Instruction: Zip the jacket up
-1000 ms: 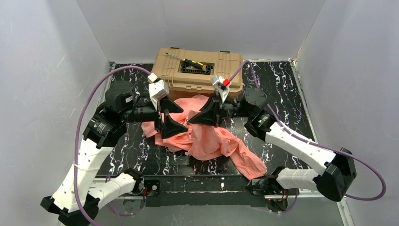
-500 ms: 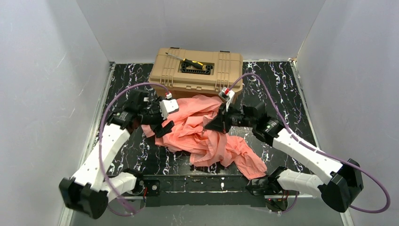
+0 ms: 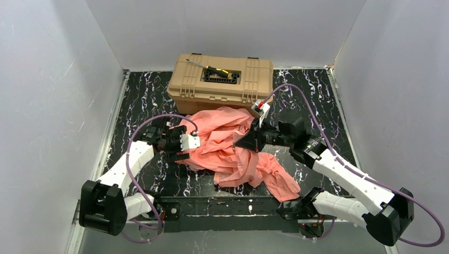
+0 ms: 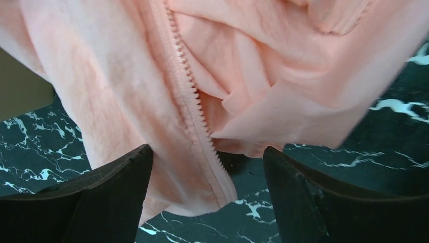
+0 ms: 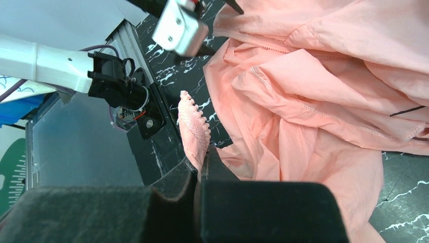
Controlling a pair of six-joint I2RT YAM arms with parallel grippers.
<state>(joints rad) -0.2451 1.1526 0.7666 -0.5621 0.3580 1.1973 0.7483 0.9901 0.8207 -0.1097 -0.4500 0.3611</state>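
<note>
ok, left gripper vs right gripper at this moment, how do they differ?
The left gripper is open, jaws standing either side of a zipper edge without pinching it; the right gripper is shut on a strip of zipper tape. The left gripper sits at the left edge of the jacket; the right gripper is nearer its middle. Both point inward at the jacket.

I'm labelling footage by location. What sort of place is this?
Probably a robotics lab test cell: white panel walls enclose a black marbled table, a left arm and right arm are bolted at its near edge, and a tan toolbox sits on it.
</note>
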